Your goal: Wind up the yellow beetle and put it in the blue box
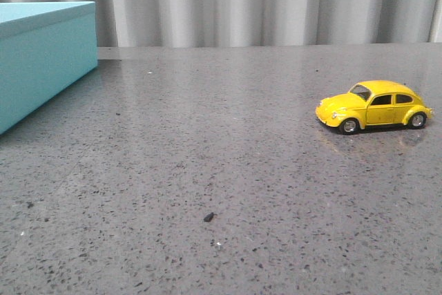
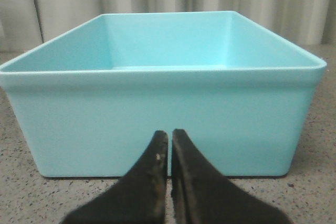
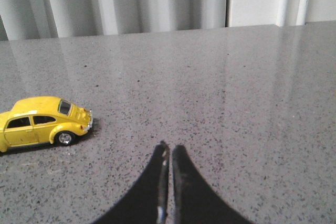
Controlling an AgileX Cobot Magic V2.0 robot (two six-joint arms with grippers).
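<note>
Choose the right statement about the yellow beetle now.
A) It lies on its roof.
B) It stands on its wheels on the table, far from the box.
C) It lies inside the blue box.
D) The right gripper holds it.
B: the yellow beetle stands upright on the table, far from the blue box.
</note>
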